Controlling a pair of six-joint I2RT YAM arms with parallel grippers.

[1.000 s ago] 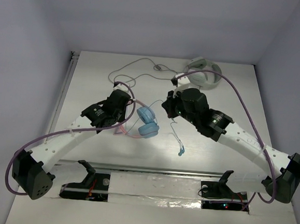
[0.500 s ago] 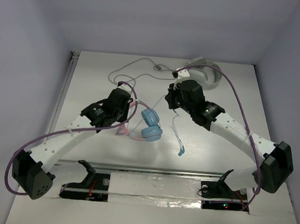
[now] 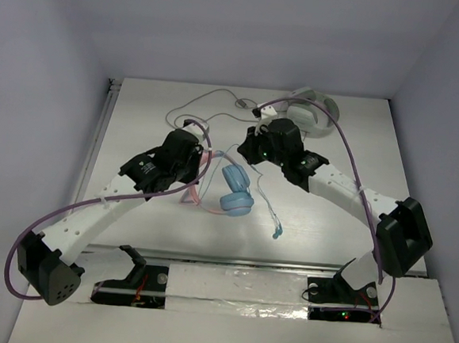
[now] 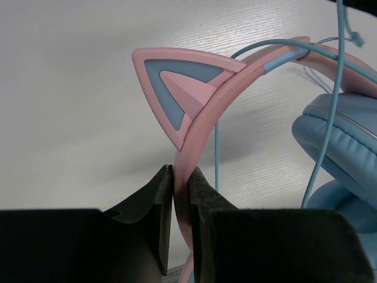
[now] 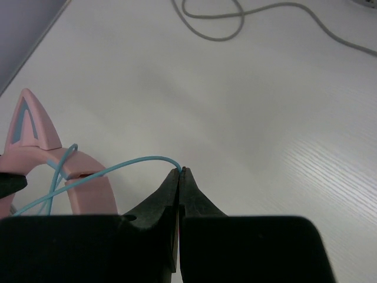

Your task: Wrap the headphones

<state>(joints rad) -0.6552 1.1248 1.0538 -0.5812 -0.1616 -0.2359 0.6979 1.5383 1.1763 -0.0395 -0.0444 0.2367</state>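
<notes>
The headphones [image 3: 236,192] sit mid-table, with light blue earcups [image 4: 339,138] and a pink headband [image 4: 235,76] bearing a pointed ear [image 4: 174,82]. My left gripper [image 3: 201,163] is shut on the headband [image 4: 181,177] just below that ear. My right gripper [image 3: 247,151] is shut on the thin light-blue cable [image 5: 126,165], which curves left from its fingertips toward the headband [image 5: 88,180]. The cable's loose end with the plug [image 3: 277,233] trails toward the near edge.
White-grey headphones [image 3: 314,111] lie at the back right, and their grey cable [image 3: 211,106] loops across the back of the table. It also shows in the right wrist view [image 5: 235,17]. A rail [image 3: 97,141] runs along the table's left edge.
My right gripper has moved left and toward the back, drawing the blue cable with it. The headphones have shifted slightly right and turned. My left gripper has kept its hold and moved slightly up and to the right.
</notes>
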